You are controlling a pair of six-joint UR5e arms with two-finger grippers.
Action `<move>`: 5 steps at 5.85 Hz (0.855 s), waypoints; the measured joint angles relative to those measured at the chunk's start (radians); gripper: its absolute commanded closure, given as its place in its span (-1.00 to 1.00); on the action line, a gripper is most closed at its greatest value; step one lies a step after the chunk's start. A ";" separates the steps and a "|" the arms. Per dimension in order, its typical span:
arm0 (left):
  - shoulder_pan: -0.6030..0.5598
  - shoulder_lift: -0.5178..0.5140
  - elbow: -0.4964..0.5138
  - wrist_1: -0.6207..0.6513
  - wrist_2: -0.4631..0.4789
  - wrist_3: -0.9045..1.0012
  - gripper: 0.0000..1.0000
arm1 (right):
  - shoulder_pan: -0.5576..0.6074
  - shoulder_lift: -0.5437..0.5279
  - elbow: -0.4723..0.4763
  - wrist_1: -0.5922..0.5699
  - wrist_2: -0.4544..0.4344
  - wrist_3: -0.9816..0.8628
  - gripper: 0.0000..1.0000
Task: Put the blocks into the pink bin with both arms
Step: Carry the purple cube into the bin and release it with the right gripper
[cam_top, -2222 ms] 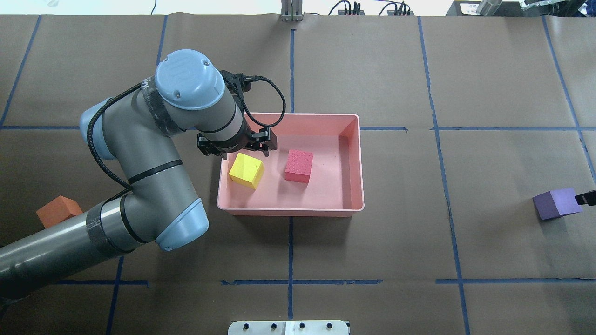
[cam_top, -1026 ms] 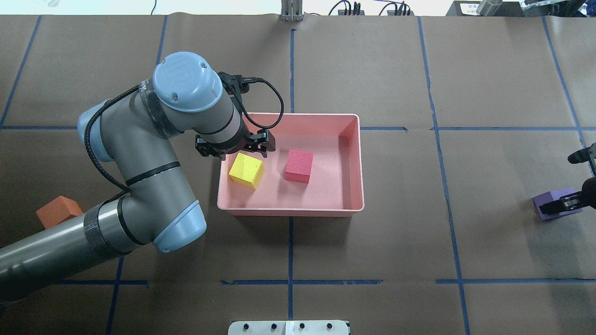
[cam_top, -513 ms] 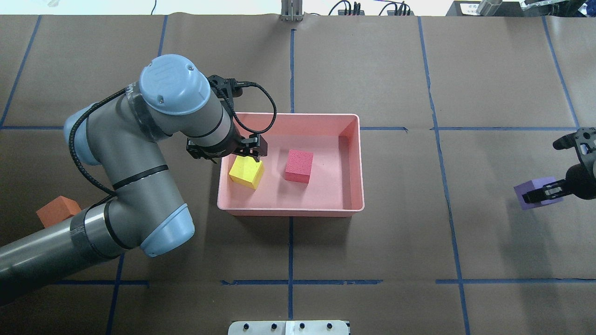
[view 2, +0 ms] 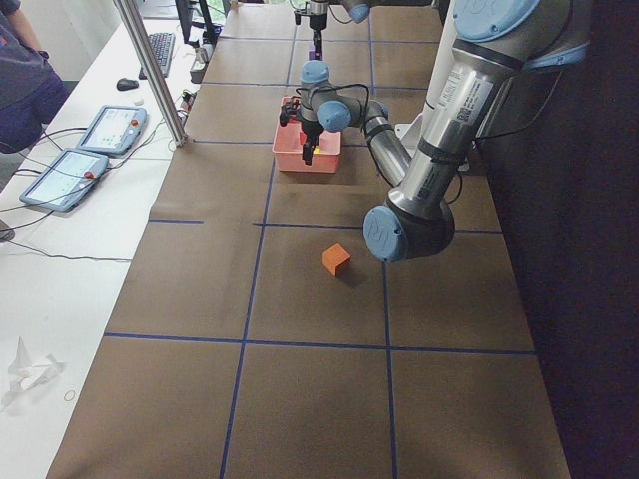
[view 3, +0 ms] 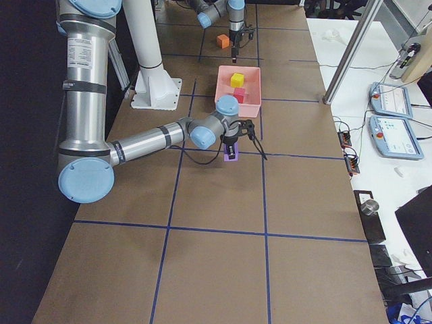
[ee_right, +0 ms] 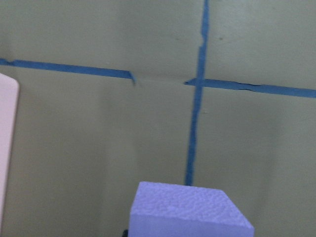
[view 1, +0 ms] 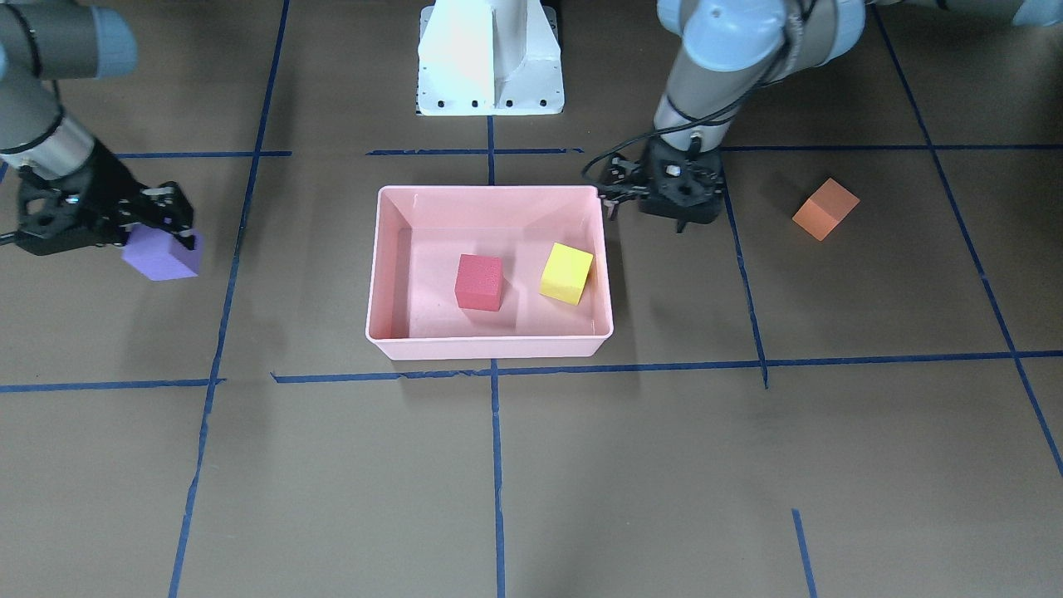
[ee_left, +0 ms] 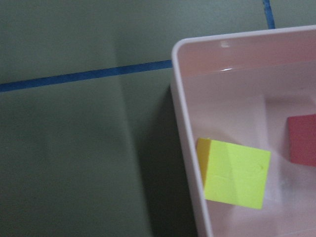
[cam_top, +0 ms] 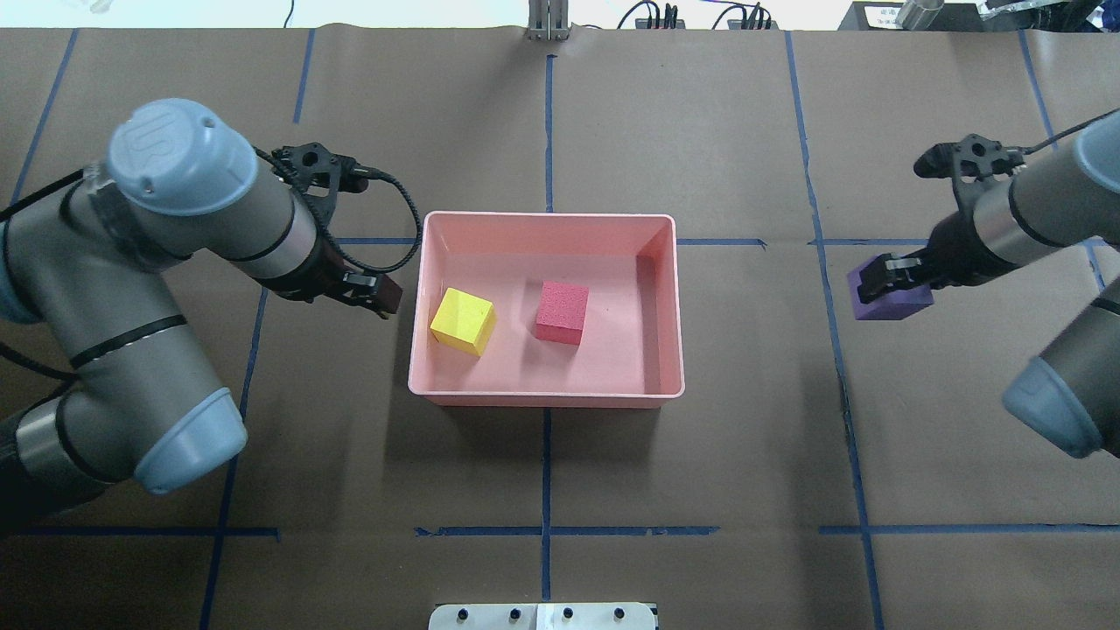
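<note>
The small purple foam cube (cam_top: 903, 305) is pinched in your right gripper (cam_top: 882, 282); your left gripper (cam_top: 381, 295) is empty, but open or closed, you can't tell

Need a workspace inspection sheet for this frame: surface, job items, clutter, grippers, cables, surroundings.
Surface: table, brown paper with a blue tape grid.
Job's things: yellow block and red block inside the bin; orange block loose on the table, robot's left; purple block outside the bin.
Clutter: nothing seen.
Grippers: right gripper shut on purple block; left gripper empty beside the bin, open or closed can't tell.
Cables: black cable looped at the left wrist.
Surroundings: white pedestal; tablets on a side bench.
</note>
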 measured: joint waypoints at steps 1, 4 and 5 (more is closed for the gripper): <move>-0.053 0.093 -0.040 -0.005 -0.020 0.121 -1.00 | -0.057 0.146 0.001 -0.124 -0.022 0.108 0.47; -0.197 0.371 -0.125 -0.066 -0.071 0.381 -1.00 | -0.243 0.450 -0.050 -0.322 -0.152 0.394 -0.99; -0.207 0.457 -0.142 -0.135 -0.076 0.353 -1.00 | -0.292 0.489 -0.080 -0.329 -0.204 0.444 -1.00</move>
